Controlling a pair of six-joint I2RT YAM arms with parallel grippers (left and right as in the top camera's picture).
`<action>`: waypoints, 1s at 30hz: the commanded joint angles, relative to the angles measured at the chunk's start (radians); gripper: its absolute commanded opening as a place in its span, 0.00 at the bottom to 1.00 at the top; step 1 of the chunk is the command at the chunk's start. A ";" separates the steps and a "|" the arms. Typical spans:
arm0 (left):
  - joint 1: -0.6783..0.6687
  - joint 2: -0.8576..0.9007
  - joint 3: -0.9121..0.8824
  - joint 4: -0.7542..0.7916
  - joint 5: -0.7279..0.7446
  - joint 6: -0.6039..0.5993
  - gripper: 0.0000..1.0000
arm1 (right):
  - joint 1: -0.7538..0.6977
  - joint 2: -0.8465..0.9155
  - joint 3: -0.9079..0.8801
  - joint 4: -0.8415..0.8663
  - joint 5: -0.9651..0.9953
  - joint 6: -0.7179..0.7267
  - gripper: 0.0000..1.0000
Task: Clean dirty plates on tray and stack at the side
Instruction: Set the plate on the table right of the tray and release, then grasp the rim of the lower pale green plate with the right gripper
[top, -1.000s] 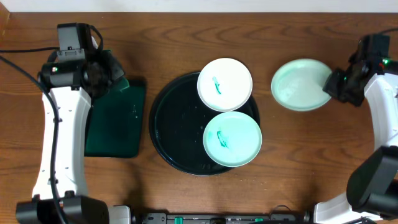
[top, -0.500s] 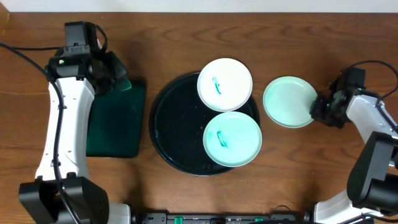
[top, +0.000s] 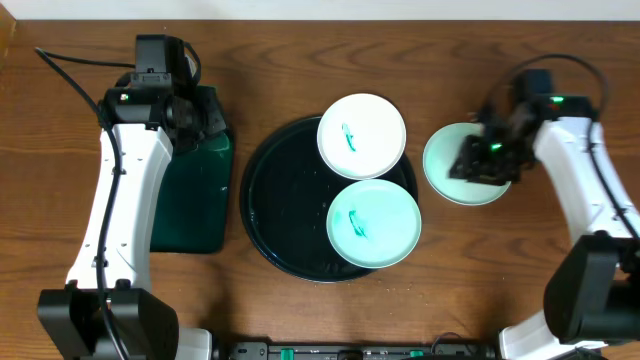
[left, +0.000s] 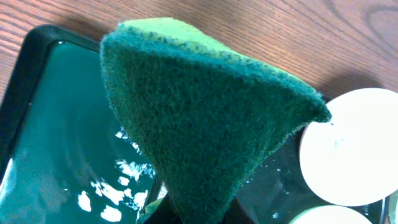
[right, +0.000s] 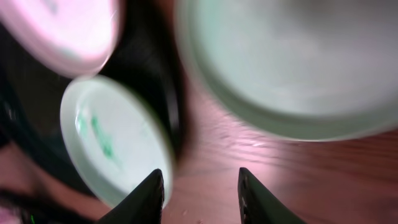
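Well, my left claw (top: 198, 118) pinches a sponge (left: 205, 124); my right claw (right: 200, 194) hangs open over 1 plate (top: 441, 176) beside the tray (top: 272, 205).

A brown wooden table (top: 300, 60) with clear grain carries everything. Near its middle sits a large round glossy black tray (top: 272, 205). Just beside that, on the left arm's side, lies a smaller dark green rectangular tray (top: 190, 215). On the right arm's side a pale mint plate (top: 443, 172) rests on the bare wood, just beside the black tray's rim
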 joint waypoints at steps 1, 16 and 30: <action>0.002 0.000 -0.006 -0.002 -0.024 0.033 0.08 | 0.108 0.001 -0.058 0.024 0.040 -0.041 0.39; 0.002 0.000 -0.006 -0.019 -0.024 0.033 0.07 | 0.277 0.002 -0.334 0.330 0.095 -0.032 0.26; 0.002 0.000 -0.006 -0.027 -0.024 0.024 0.07 | 0.493 0.001 -0.254 0.542 0.019 0.358 0.01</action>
